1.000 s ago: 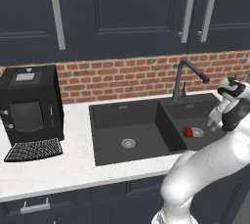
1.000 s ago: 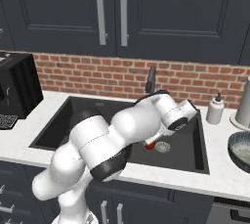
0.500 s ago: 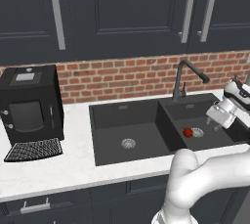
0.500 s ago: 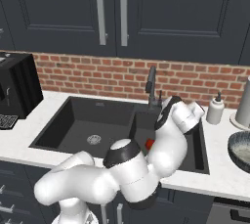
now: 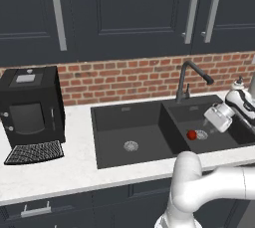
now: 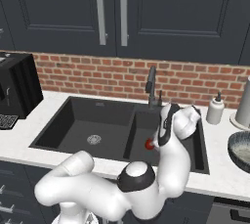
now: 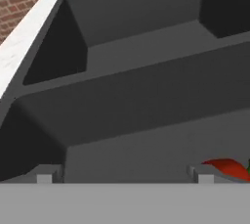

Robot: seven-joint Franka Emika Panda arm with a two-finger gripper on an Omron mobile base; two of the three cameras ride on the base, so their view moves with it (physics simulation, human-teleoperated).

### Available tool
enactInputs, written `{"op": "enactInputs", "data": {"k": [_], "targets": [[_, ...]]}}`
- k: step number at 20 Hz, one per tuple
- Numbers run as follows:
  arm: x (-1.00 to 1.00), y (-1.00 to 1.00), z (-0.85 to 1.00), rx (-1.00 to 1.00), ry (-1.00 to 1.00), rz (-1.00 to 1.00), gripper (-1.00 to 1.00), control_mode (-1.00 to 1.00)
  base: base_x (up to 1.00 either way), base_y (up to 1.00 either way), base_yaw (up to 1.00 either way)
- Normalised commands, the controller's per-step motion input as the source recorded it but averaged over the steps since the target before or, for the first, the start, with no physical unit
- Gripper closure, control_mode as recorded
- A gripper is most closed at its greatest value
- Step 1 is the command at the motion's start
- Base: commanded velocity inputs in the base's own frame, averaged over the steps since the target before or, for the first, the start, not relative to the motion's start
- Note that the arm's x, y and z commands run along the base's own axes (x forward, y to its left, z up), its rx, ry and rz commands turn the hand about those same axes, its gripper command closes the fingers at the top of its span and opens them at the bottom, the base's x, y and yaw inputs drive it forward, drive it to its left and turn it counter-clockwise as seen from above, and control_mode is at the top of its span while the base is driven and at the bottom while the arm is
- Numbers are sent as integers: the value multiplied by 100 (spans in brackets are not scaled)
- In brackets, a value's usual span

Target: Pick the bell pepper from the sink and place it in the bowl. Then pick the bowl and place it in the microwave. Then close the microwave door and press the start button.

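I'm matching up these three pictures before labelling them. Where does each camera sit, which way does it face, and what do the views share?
Left base view: behind the arm to its left, looking forward and down at the sink; the arm rises lower right, tool over the right basin.
Right base view: behind to the right, same sink; the arm rises lower left.
Hand view: on the hand, looking into the sink past open fingertips.
Shared: the pepper; both base views show the faucet.
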Motion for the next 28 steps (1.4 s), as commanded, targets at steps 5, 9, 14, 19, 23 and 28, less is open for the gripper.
{"op": "enactInputs", "data": {"k": [5, 9, 14, 19, 23, 28], "targets": [[18, 3, -45, 0, -1, 0, -100, -100, 0, 0, 0], [15, 0, -46, 0, -2, 0, -100, -100, 0, 0, 0], [44, 0, -28, 0, -5, 0, -100, -100, 0, 0, 0], [55, 0, -25, 0, -4, 0, -100, -100, 0, 0, 0], [35, -8, -29, 0, -3, 0, -100, -100, 0, 0, 0], [31, -8, -34, 0, -2, 0, -100, -100, 0, 0, 0]]}}
